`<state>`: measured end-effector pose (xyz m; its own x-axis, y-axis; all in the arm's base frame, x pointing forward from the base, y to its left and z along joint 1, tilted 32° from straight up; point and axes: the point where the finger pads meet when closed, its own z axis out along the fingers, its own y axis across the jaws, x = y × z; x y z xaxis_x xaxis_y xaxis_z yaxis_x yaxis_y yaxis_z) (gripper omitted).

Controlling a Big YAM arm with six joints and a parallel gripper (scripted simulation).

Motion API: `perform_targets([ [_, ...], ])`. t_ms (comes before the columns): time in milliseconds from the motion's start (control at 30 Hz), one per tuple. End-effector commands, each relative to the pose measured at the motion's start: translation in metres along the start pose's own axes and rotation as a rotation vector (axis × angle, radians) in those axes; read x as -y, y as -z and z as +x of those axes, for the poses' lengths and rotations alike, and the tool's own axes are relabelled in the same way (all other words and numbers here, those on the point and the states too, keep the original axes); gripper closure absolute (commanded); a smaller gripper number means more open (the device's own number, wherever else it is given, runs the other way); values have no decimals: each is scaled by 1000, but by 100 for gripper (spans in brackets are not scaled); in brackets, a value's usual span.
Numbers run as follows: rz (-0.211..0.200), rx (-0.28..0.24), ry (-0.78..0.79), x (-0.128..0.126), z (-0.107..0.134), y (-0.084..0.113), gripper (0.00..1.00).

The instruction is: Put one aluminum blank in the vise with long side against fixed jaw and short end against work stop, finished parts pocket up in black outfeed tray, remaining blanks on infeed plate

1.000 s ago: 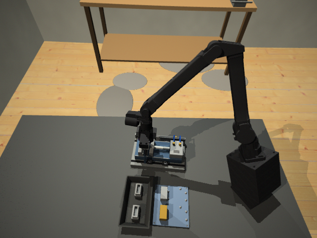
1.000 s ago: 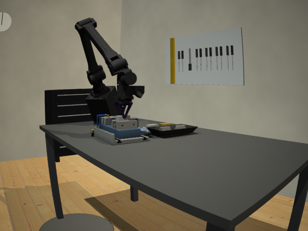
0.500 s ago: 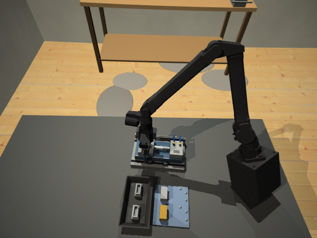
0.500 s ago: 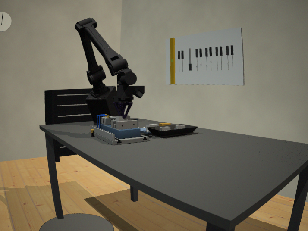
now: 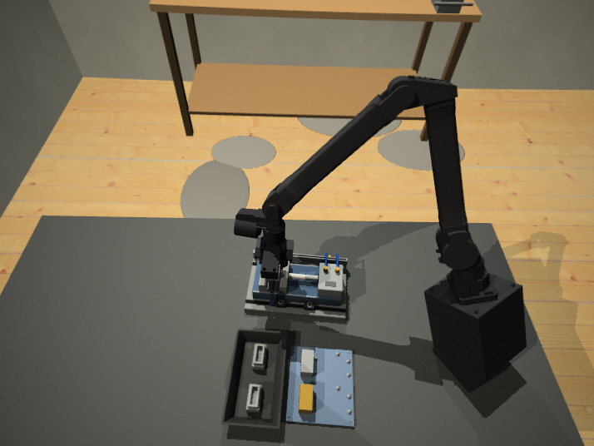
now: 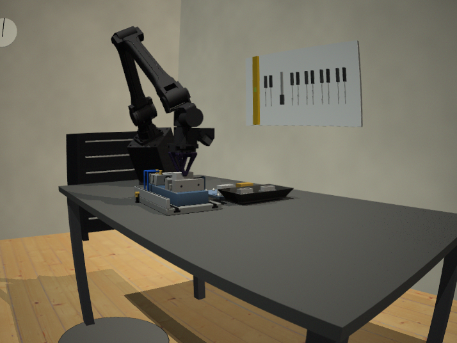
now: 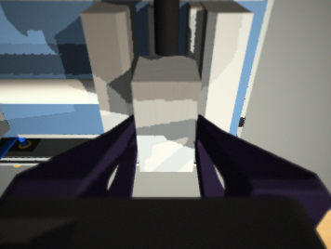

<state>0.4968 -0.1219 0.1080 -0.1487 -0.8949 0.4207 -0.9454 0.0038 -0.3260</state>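
A wooden shelf (image 5: 307,88) stands on the plank floor (image 5: 110,144) behind the dark worktop (image 6: 295,236). A wall board (image 6: 306,84) carries what look like black tools, beside a yellow bar (image 6: 255,90).

Blank clamped over the vise, tray and plate filled

A plain gray aluminum blank (image 7: 164,121) sits between the closed fingers of the end effector (image 7: 165,153), low in the blue vise (image 5: 297,288) at its left end, beside the fixed jaw (image 5: 263,283); whether it rests on the bars cannot be told. Two finished parts (image 5: 259,356) (image 5: 254,398) lie pocket-up in the black outfeed tray (image 5: 232,379). A gray blank (image 5: 307,360) and a yellow brass blank (image 5: 305,398) lie flat on the infeed plate (image 5: 330,384), left of its pins.
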Motion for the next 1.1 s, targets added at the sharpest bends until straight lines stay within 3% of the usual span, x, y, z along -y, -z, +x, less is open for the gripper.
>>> perform_targets([
  [0, -6, 6, 13, -2, -14, -5, 100],
  [1067, 2, 4, 8, 6, -14, -1, 100],
])
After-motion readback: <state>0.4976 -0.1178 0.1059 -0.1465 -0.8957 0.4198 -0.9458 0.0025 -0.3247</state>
